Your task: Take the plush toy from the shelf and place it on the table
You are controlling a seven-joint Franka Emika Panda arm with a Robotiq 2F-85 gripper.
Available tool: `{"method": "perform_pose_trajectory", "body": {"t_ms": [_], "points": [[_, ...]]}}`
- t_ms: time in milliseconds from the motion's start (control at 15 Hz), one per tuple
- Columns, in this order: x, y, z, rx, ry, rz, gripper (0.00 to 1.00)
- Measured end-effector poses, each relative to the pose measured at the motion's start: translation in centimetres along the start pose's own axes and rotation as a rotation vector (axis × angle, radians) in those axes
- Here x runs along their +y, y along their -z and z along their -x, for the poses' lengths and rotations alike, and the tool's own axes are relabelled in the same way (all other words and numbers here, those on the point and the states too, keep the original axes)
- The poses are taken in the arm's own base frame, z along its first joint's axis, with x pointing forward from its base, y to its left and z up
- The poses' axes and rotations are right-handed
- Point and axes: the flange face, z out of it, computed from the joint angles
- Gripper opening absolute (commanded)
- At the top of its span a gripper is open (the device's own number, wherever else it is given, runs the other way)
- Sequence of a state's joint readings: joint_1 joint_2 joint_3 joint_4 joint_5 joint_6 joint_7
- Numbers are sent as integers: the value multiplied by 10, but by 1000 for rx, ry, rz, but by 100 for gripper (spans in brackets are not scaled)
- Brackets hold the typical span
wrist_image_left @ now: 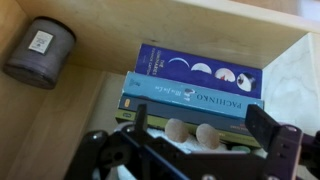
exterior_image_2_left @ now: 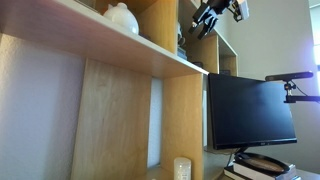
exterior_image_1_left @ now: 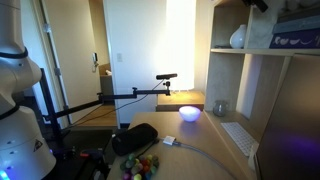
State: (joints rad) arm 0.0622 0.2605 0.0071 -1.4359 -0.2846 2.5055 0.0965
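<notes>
My pincer [wrist_image_left: 202,118] stands wide open, holding nothing, up in front of the shelf [wrist_image_left: 292,62]. Stacked books [wrist_image_left: 195,80] lie just ahead of it. Two pale round lumps [wrist_image_left: 195,133] sit between its jaws; plush toy or not, I cannot tell.

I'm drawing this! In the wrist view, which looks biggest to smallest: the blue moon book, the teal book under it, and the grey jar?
1. The blue moon book and the teal book tie. They look alike, so I can't rank them.
2. The grey jar looks smallest.
</notes>
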Motion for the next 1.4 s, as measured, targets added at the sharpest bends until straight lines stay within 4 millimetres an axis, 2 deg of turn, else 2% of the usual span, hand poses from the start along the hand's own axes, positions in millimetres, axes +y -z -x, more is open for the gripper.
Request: {"method": "perform_pose_trajectory", "body": {"t_ms": [933,1400], "points": [[-14,-20,-15,13,61,-10,100],[-14,-21,-17,15,60,-9,100]]}}
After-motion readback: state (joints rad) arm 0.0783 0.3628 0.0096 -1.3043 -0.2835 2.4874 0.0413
